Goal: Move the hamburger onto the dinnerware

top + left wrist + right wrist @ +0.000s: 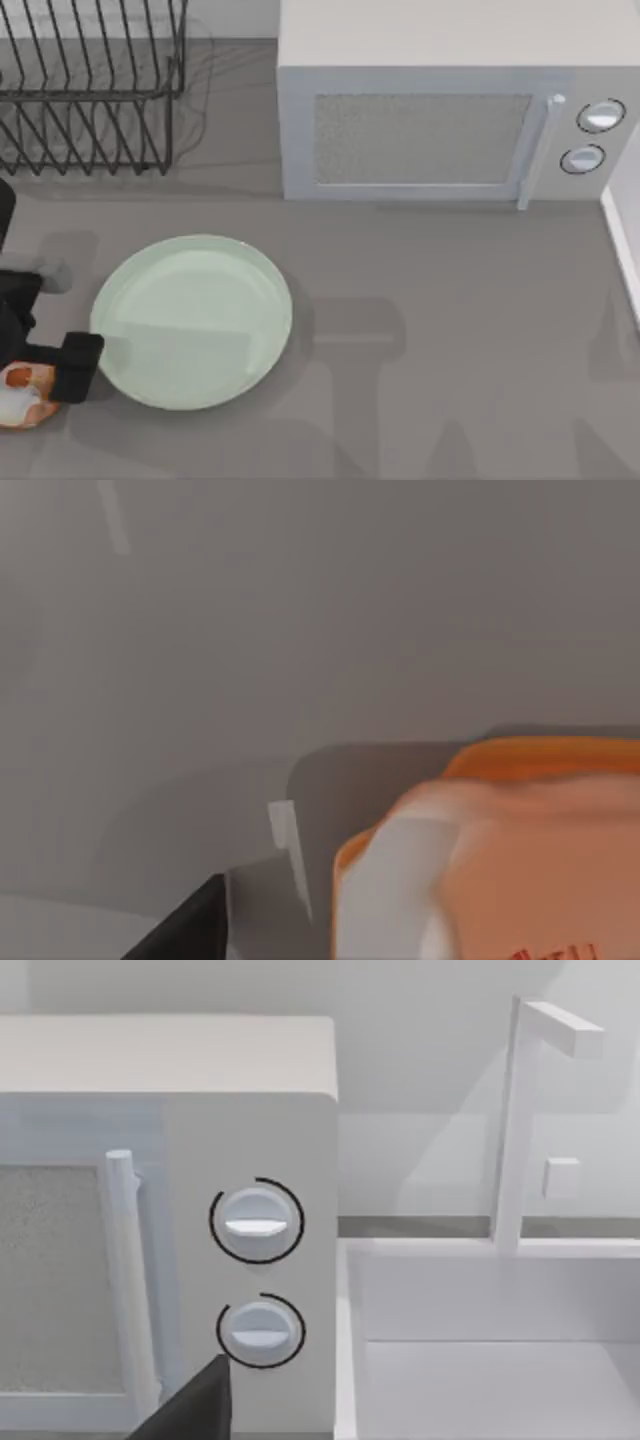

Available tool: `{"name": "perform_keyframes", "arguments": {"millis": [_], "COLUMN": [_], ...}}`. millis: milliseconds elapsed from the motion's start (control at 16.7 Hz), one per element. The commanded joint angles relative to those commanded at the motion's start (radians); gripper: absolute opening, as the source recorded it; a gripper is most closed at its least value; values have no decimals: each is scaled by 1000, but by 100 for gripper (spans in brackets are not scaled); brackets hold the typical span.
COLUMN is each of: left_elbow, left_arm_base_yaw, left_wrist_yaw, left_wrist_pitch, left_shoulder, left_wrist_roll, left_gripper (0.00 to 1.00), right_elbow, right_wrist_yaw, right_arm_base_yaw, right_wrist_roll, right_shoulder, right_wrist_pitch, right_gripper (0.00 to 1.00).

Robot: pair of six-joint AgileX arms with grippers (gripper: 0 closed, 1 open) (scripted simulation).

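Hamburger (20, 398) at the near left corner of the tabletop (450, 380), just left of the plate (192, 322) and not on it. Partly covered from above by the left gripper (40, 385), whose dark body sits between burger and plate rim, close against both. In the left wrist view, burger (500, 860) very close to the camera, orange and white with a bit of red, one dark finger (190, 930) showing beside it. Cannot tell how far open the fingers are, nor whether anything is gripped; also cannot tell whether the burger rests on the tabletop or hangs just above it.

Plate bare, nothing lying in it.

Judged from this: task not done, early or middle stage at most. Gripper at the burger, so reaching or grasping looks like the step in hand. Left to do: secure the hold, lift, carry a short way right over the rim, set down inside the plate, let go.

Further out: dish rack (90, 85) at far left, microwave (430, 100) at far centre. Right arm parked off to the right, facing the microwave knobs (256, 1222).
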Motion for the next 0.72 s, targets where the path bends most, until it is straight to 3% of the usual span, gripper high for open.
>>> {"name": "perform_keyframes", "arguments": {"millis": [360, 720], "left_elbow": [65, 234], "left_arm_base_yaw": [-1, -2], "left_wrist_yaw": [6, 5], "left_wrist_pitch": [-107, -407], "left_shoulder": [-84, -188], "left_wrist_roll": [0, -6], "left_gripper": [0, 0], "right_elbow": [0, 0], "right_wrist_yaw": [0, 0], "right_arm_base_yaw": [0, 0], "right_wrist_roll": [0, 0], "right_shoulder": [0, 0], "right_wrist_pitch": [0, 0], "right_gripper": [100, 100]}}
